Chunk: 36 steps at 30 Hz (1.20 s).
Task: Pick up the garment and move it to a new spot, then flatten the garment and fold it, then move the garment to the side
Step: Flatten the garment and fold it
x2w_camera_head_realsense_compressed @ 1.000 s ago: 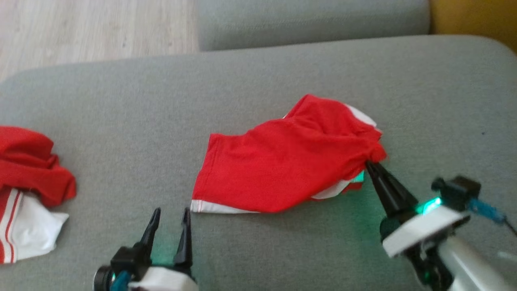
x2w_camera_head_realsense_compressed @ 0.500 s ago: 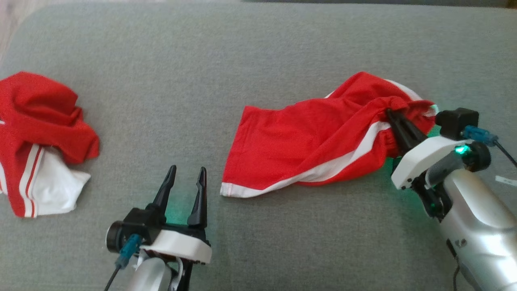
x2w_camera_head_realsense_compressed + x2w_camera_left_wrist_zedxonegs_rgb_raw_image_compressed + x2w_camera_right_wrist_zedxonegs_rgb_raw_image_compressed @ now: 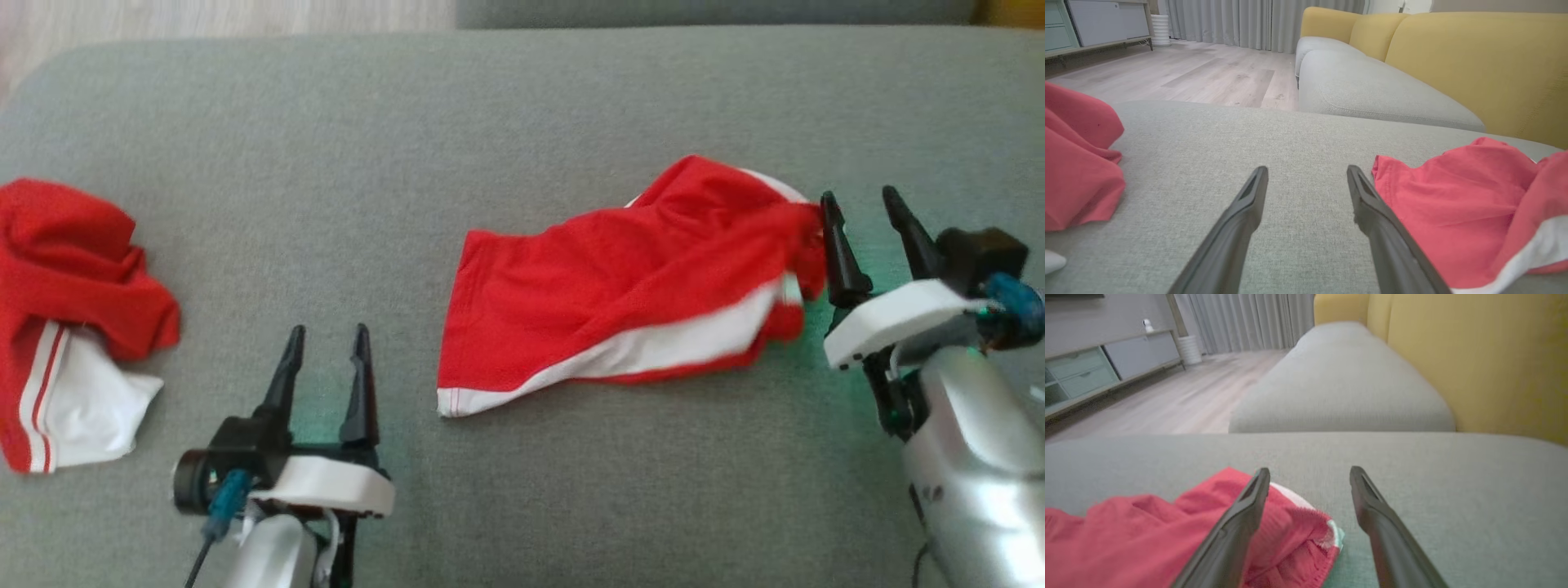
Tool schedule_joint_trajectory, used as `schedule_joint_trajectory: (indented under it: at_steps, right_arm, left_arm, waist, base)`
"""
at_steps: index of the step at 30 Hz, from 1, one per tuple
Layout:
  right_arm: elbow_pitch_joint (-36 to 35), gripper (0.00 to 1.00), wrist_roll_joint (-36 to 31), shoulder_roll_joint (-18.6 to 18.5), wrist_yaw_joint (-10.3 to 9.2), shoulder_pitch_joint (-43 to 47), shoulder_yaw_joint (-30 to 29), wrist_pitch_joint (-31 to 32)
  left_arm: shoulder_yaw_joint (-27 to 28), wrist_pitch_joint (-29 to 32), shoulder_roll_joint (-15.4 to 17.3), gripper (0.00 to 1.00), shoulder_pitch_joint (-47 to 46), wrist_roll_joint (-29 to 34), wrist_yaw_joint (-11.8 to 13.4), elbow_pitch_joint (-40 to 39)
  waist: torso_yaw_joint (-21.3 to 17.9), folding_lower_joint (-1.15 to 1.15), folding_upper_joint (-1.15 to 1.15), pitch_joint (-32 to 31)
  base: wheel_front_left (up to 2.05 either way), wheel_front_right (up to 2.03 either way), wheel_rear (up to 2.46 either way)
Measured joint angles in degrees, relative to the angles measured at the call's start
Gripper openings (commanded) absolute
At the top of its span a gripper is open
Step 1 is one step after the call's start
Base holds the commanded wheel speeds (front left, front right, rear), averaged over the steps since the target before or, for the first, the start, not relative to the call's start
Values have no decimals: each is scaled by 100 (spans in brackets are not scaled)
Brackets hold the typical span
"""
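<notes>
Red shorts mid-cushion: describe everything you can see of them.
The red shorts look like thin knit fabric with a white side stripe and a white hem edge. They lie crumpled, not flattened, on the grey cushion, leg opening toward the robot's left, bunched waist end toward its right. That end sits at one finger of the open right pincer, apparently touching; nothing grips them.

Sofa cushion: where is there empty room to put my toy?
Bare cushion runs along the far edge behind both garments, and between the crumpled pile and the red shorts, beyond the left claw. Crowded: the shorts' right end, by the right claw.
</notes>
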Motion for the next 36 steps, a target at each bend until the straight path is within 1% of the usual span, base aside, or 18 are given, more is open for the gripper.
schedule_joint_trajectory:
  at_steps: [3, 6, 9, 13, 17, 27, 29, 32, 36]
  right_arm:
    - [-655, 100, -424, 321, 0, 588, -549, -2]
    - [-1042, 100, -755, 628, 0, 1329, -758, -2]
    - [-1293, 100, -982, 784, 0, 1815, -788, -1]
    - [-1370, 100, -1082, 902, 0, 2081, -823, -1]
    - [-1366, 100, -1132, 942, 0, 2345, -824, -1]
    - [-1390, 100, -1115, 1004, 0, 2432, -800, -1]
    - [-1438, 100, -1065, 1005, 0, 2430, -758, -1]
    - [-1493, 100, -1004, 1006, 0, 2387, -703, -1]
    - [-1538, 100, -979, 1009, 0, 2223, -580, -1]
  left_arm:
    - [190, 0, 1, 100, 138, 82, 42, -31]
    - [318, 0, 1, 100, 343, 245, 42, -59]
    - [410, 0, 0, 100, 549, 378, 42, -141]
    - [453, 0, 3, 100, 871, 490, 40, -194]
    - [415, 0, 4, 100, 1191, 550, 41, -264]
    - [243, 0, 7, 100, 1253, 592, 30, -355]
    - [156, 0, 13, 100, 1229, 471, -102, -311]
    - [-121, 1, 15, 100, 1086, 230, -326, -42]
    - [-491, 1, 13, 100, 594, -94, -474, 321]
  waist:
    - [-82, 0, 0, -147]
    - [-139, -1, 0, -312]
    - [-183, -1, 0, -490]
    - [-231, -1, 0, -723]
    - [-267, -2, 0, -901]
    - [-290, 0, 0, -939]
    - [-290, -1, 0, -894]
    - [-289, 0, 0, -776]
    - [-313, 0, 0, -564]
  base:
    - [0, 0, 0]
    - [0, 0, 0]
    - [0, 0, 0]
    - [0, 0, 0]
    - [0, 0, 0]
    - [0, 0, 0]
    - [0, 0, 0]
    - [0, 0, 0]
    - [0, 0, 0]
